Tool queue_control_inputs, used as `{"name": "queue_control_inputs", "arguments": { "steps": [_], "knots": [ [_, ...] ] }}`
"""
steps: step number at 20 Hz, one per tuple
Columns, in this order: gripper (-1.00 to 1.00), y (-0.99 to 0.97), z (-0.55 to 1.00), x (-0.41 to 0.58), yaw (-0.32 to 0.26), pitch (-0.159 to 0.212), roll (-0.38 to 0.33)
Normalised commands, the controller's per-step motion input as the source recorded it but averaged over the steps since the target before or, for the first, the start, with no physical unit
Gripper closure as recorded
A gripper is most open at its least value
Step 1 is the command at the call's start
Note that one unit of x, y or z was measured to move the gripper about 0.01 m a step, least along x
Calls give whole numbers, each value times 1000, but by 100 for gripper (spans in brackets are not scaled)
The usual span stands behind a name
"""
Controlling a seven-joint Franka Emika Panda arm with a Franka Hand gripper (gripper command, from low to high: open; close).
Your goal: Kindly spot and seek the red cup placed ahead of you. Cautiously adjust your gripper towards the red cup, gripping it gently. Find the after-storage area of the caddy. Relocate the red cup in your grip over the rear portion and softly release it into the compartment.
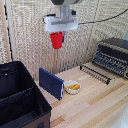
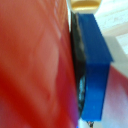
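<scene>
Red cup (image 1: 57, 40) aloft, clamped in pincer (image 1: 58, 33).
Carried high, presumably to clear the caddy (image 1: 20, 100) wall; rear portion (image 1: 14, 79) lies toward the exterior view's left.

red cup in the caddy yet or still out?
Out. The red cup hangs in the gripper high above the table; the caddy sits below, toward the exterior view's left.
</scene>
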Motion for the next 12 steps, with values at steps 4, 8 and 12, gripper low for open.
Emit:
{"name": "queue_control_inputs", "arguments": {
  "steps": [4, 8, 12],
  "knots": [
    [100, 930, 473, 129, 0, 42, 0],
    [100, 933, 431, 123, 0, 45, 0],
    [100, 924, 441, 91, 0, 57, 0]
  ]
}}
